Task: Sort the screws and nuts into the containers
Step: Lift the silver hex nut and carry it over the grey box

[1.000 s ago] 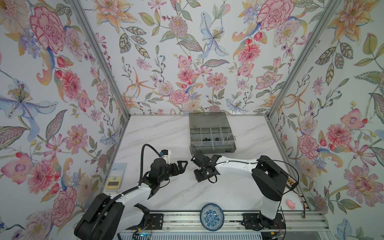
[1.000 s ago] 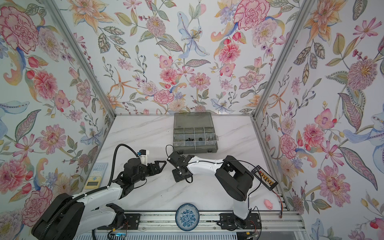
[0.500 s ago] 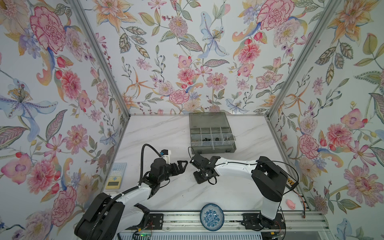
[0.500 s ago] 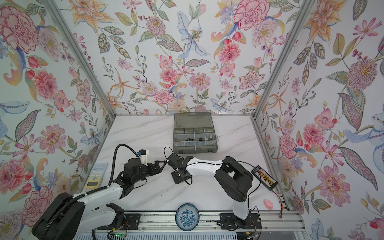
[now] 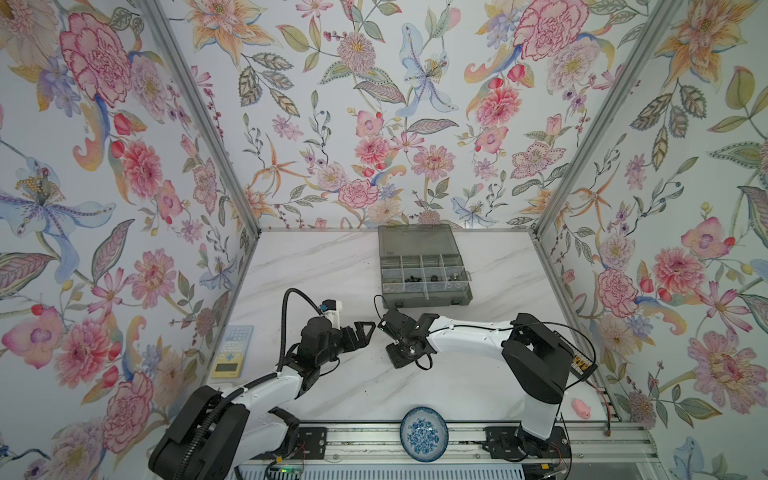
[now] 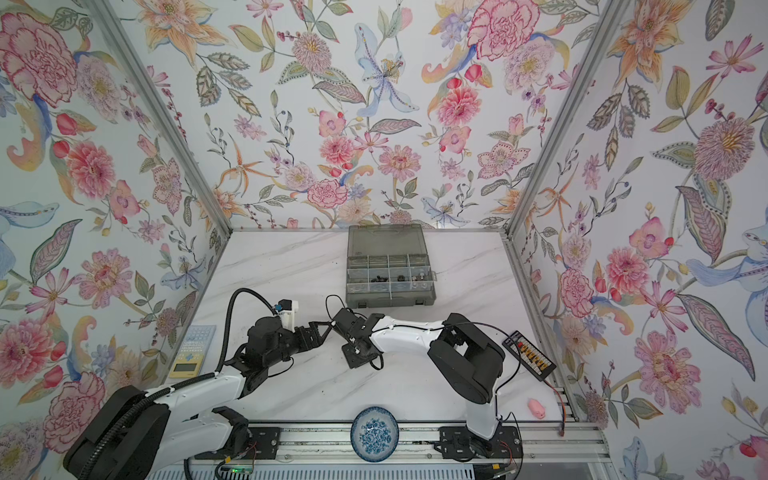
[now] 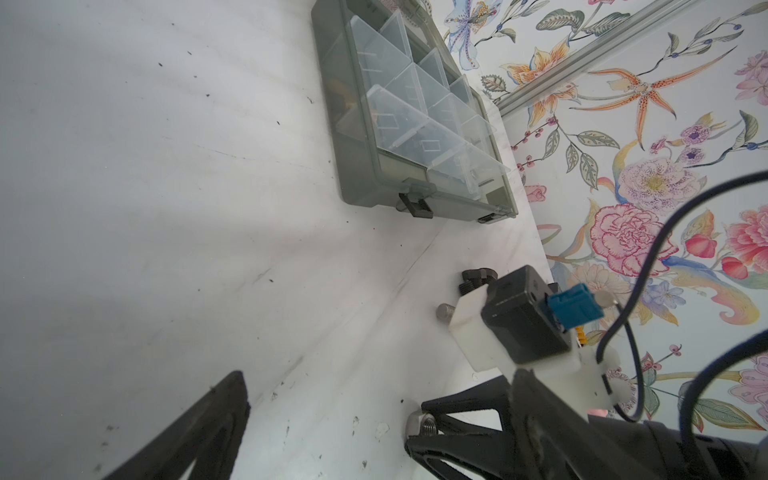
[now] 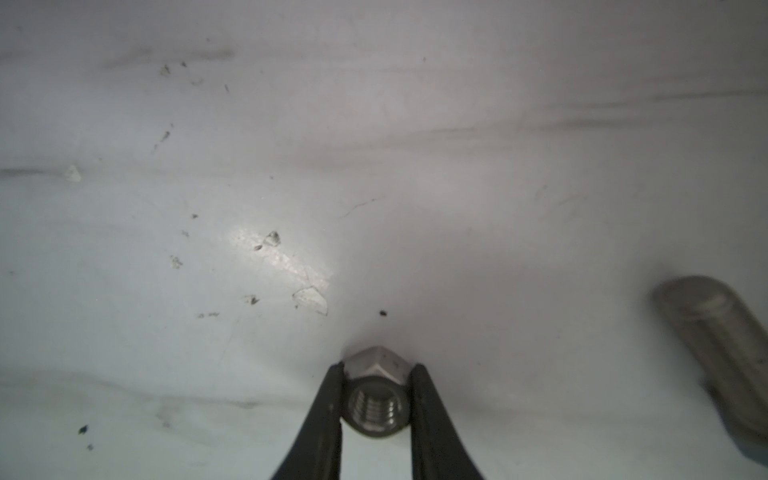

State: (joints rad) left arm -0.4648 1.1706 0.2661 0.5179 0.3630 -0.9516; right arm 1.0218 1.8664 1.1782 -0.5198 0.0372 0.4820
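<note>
Since one second ago, the right hand (image 8: 378,369) has shifted slightly towards the left hand (image 5: 365,332), and its fingers (image 8: 328,411) have drawn together. They now press on two opposite flats of a silver hex nut (image 8: 374,405). The nut's threaded bore faces straight back at the right wrist camera, so its axis runs along the fingers, and one corner of the hexagon points away from the wrist. Whether the nut is clear of the desk (image 5: 332,270) cannot be told.

In both top views the nut is hidden under the right hand, near the middle of the desk and in front of the left front corner of the organiser box (image 5: 428,296).

Beside the nut lies a silver screw (image 8: 715,353), flat on the desk with its long axis level. It is too blurred to tell head from tip. A black screw (image 7: 477,275) shows its hex head, with the rest hidden behind the right arm's camera.

The left hand is spread fully and holds nothing, its tips just beside the right hand.

The box's lid (image 5: 415,240) lies open towards the back wall. Several of its containers (image 5: 420,272) hold dark and silver pieces.
</note>
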